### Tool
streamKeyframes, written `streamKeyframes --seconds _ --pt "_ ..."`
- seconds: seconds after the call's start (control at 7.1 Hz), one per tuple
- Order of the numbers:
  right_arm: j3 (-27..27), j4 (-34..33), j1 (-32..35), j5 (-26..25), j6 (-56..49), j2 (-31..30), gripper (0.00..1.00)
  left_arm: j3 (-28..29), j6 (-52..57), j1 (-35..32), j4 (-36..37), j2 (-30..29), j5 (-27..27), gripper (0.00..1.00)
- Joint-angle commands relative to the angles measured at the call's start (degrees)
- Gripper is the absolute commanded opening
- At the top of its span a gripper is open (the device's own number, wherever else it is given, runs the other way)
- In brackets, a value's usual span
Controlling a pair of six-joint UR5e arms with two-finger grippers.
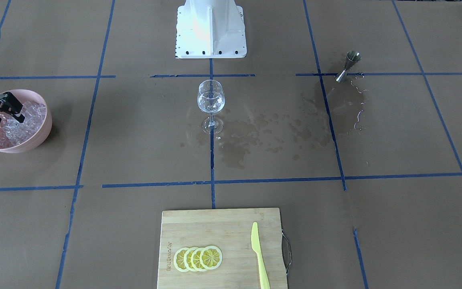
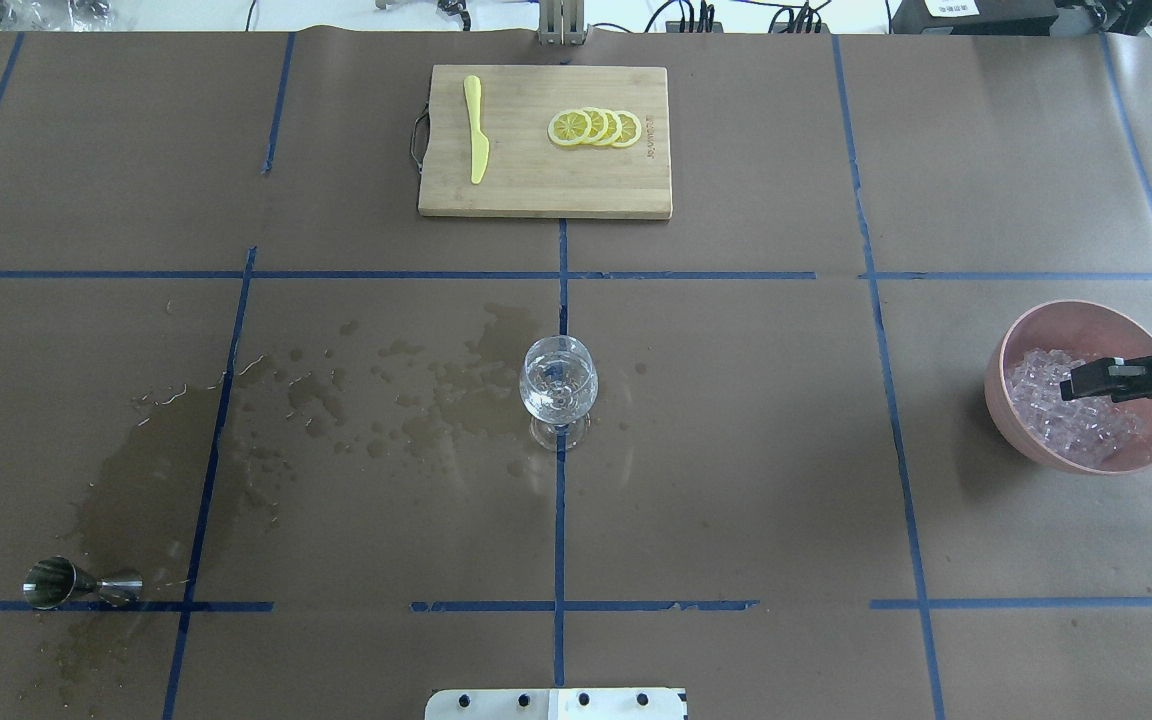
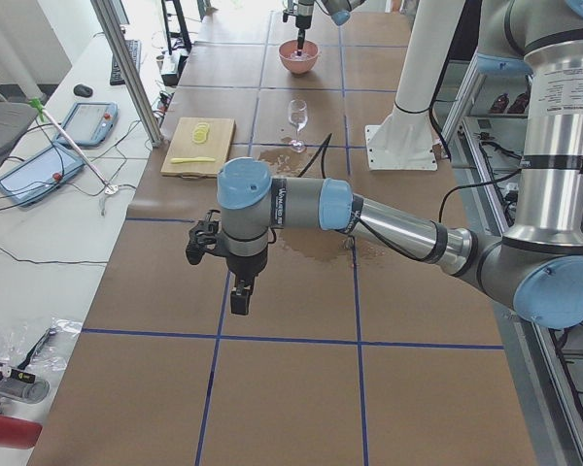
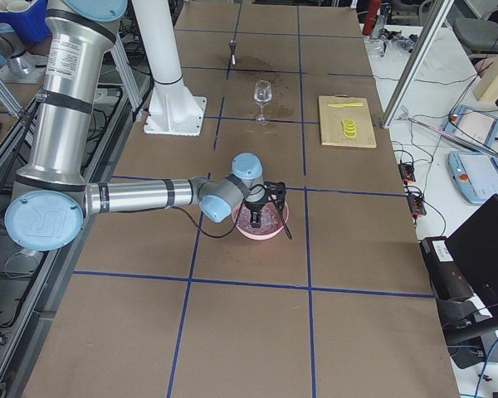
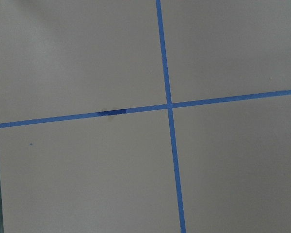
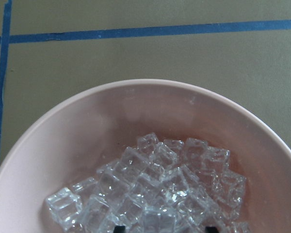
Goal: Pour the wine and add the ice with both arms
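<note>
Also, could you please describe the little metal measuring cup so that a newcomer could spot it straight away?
Find the large dark wet stain on the brown paper, on the robot's left. At its end nearest the robot, beside a blue tape crossing, stands the jigger. It is the only metal item there: small, shiny, hourglass-shaped, standing upright.

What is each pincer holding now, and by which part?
Nothing seems held. The right pincer is open, its jaws apart among the ice in the pink bowl. The left pincer hangs over the brown paper; no object shows in it.
</note>
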Motion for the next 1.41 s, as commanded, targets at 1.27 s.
streamKeyframes --seconds 1.27 --pt "17.84 -49.21 -17.75 -11.92 23.15 42.01 0.00 2.87 3.89 0.00 -12.36 8.06 -3.58 1.00"
